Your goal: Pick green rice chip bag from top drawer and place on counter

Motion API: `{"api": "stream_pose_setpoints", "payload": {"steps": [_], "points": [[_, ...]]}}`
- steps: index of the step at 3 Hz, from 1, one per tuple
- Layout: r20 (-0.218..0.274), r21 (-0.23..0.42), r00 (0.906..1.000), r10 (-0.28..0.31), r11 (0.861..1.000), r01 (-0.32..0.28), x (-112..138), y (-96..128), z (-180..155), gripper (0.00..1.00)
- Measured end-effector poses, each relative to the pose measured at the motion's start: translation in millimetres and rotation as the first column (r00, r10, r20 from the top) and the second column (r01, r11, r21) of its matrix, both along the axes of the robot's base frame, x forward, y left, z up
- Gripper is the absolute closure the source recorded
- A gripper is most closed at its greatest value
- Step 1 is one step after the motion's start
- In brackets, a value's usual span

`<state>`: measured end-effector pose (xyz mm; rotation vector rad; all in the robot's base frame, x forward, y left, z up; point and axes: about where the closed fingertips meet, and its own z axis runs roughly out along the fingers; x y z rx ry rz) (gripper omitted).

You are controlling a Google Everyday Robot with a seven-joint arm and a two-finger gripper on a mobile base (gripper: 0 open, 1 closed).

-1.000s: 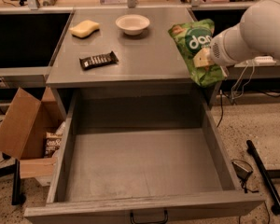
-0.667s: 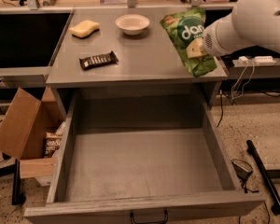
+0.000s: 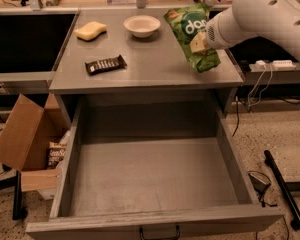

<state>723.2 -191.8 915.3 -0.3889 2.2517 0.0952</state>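
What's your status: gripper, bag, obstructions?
Gripper over right side of counter, shut on green rice chip bag. Bag out of top drawer, not yet released. Candy bar, bowl, sponge sit left, apart.

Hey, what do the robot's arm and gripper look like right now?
The arm is a fat, smooth white tube with small dark round holes. The gripper, above the counter's right side, shows one cream finger pressed on the green rice chip bag.

Speckled floor (image 3: 280,134) fills the lower corners, with a cardboard box (image 3: 20,134) at left and a black bar (image 3: 285,194) at lower right. The gripper (image 3: 200,43) grips the green rice chip bag (image 3: 190,26) at upper right.
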Motion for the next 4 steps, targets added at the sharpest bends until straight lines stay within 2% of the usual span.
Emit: {"api": "stream_pose_setpoints", "payload": {"steps": [4], "points": [[-0.013,0.056,0.9992,-0.037,0.998,0.038,67,-3,-16,1.00]]}}
